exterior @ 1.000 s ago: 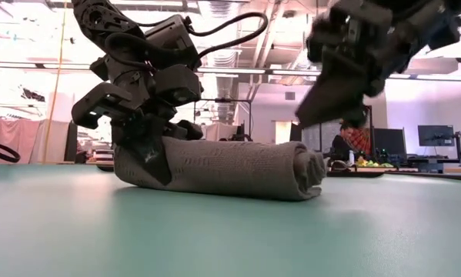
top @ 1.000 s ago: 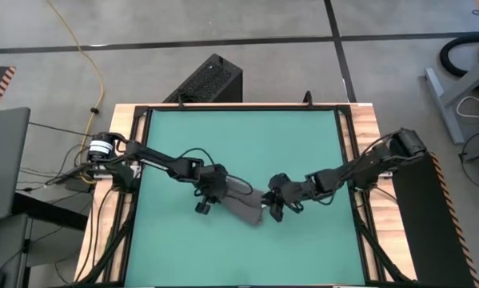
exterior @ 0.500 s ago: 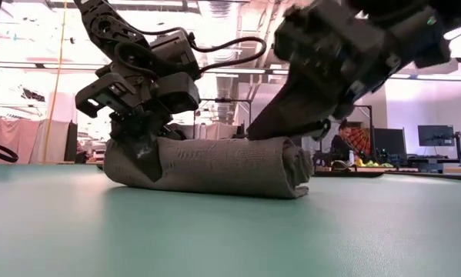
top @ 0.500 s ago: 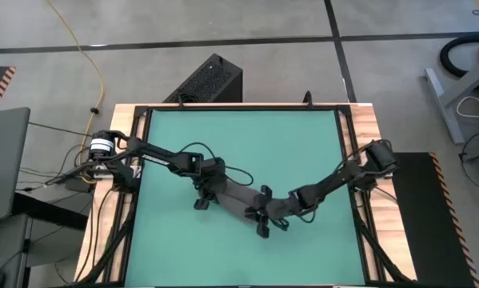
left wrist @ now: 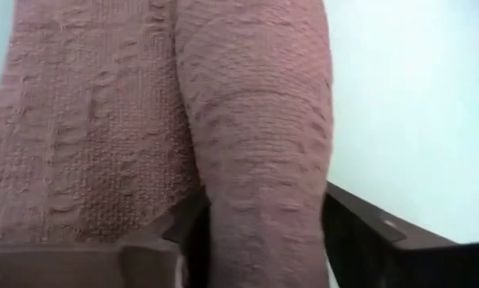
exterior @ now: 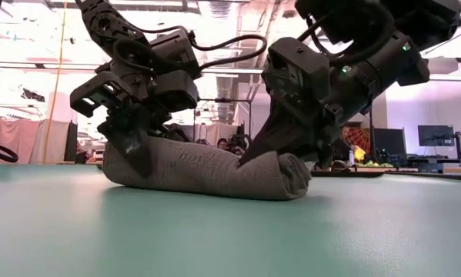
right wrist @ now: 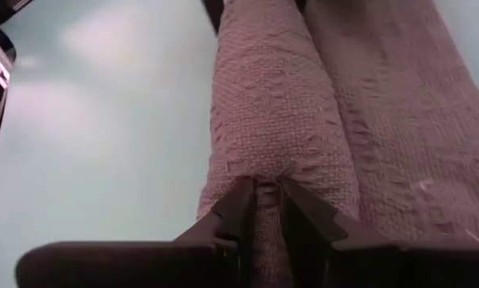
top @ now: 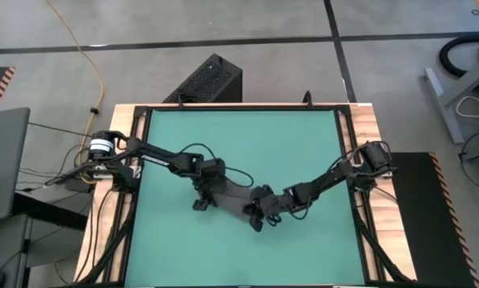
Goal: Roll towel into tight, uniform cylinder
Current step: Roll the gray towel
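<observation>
Dark grey knitted towel (exterior: 207, 168), already a roll, lies mid-table (top: 303, 144). Left gripper (exterior: 131, 142) straddles one end, jaws spread, steadying it. Right gripper (right wrist: 259, 210) pinches a fold at the other end, probably tightening.

Even, bright overhead light fills the high view, leaving only soft shadows on the table (top: 303, 144). In the low view, ceiling lights and bright windows glare behind dark, backlit arms. Both wrist views are soft and out of focus up close.
</observation>
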